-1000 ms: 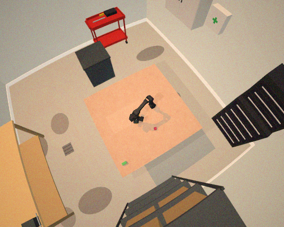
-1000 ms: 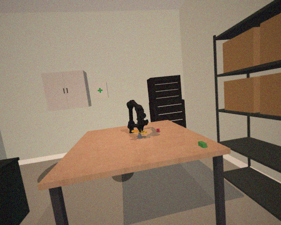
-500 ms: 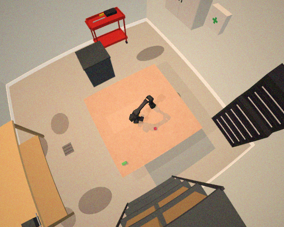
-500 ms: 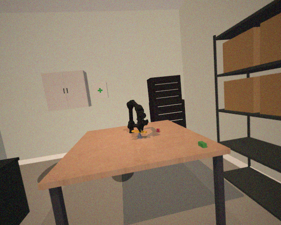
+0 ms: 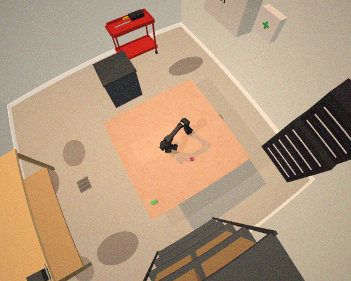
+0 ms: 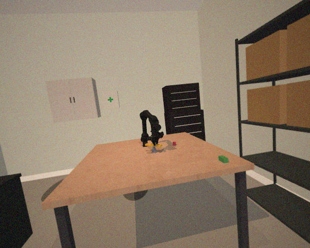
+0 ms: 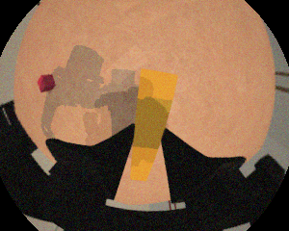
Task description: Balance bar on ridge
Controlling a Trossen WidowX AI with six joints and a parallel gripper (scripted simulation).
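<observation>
Bar [image 7: 151,125] clamped in claw [image 7: 144,173], above ridge [image 6: 153,150].

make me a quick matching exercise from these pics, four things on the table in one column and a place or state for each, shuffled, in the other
Things:
1. yellow bar
2. blue ridge
3. green block
4. red cube

Places or states:
A. near the table's front right corner, far from the arm
B. held between the fingers of the gripper
C. on the table beyond the bar, a little to the right in the exterior view
D. standing on the table right under the bar

Pairs: 1-B, 2-D, 3-A, 4-C
</observation>
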